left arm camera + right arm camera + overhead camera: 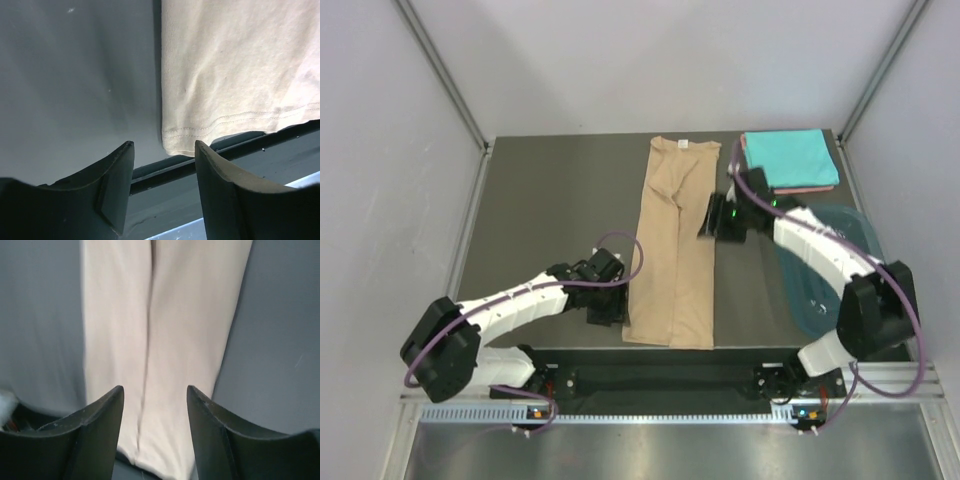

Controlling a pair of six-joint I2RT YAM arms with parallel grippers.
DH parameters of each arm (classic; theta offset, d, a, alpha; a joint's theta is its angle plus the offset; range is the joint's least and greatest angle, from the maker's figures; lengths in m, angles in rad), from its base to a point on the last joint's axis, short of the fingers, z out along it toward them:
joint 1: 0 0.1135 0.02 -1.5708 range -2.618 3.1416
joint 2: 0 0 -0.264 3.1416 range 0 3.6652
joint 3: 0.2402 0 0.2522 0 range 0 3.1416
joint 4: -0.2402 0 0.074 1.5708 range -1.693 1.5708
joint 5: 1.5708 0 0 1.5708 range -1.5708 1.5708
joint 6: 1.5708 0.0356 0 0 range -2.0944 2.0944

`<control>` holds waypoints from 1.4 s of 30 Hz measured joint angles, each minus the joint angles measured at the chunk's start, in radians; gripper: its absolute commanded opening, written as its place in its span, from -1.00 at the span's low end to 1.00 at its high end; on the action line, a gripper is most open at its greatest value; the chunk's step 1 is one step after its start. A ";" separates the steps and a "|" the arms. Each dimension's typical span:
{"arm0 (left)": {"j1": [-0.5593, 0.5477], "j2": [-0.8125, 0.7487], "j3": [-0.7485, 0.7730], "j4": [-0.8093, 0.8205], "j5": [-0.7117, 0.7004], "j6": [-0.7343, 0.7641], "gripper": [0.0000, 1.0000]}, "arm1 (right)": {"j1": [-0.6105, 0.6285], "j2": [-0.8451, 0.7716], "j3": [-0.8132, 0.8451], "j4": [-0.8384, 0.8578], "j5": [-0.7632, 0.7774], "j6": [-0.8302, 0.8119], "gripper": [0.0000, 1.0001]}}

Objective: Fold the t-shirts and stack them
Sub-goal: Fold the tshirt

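A pair of tan trousers lies down the middle of the table, laid out lengthwise in a long strip. At the far right corner a folded turquoise t-shirt (pixel 790 157) rests on a salmon-pink t-shirt (pixel 812 188), of which only an edge shows. My left gripper (pixel 605 303) hovers just left of the tan strip's near end, open and holding nothing. Its wrist view shows the tan trousers' hemmed corner (pixel 200 132) ahead of the left gripper (pixel 164 145). My right gripper (pixel 712 218) is at the strip's right edge, open and holding nothing. In its wrist view the right gripper (pixel 155 388) hangs over the tan trousers (pixel 165 330).
A dark teal plastic tub (pixel 815 300) sits at the right side, partly under my right arm. The table's near edge (pixel 240 145) runs just past the tan hem. White walls enclose the grey table (pixel 550 200) on three sides.
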 measured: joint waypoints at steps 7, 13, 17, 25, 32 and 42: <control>0.002 0.032 -0.051 0.080 0.042 -0.008 0.01 | 0.247 -0.288 -0.553 0.005 0.005 0.194 0.07; 0.002 0.066 -0.052 0.102 0.048 -0.014 -0.01 | 0.388 -0.422 -0.726 0.047 0.034 0.323 0.04; 0.005 0.078 -0.051 0.123 0.074 -0.016 0.01 | 0.407 -0.459 -0.803 0.092 0.035 0.376 0.00; 0.005 0.077 -0.051 0.122 0.062 -0.028 -0.11 | 0.498 -0.471 -0.843 0.152 0.045 0.460 -0.14; 0.004 0.078 -0.064 0.131 0.066 -0.031 -0.59 | 0.545 -0.504 -0.874 0.162 0.072 0.518 -0.31; -0.002 0.059 -0.072 0.108 0.061 -0.046 -1.00 | 0.553 -0.554 -0.893 0.105 0.108 0.538 -1.00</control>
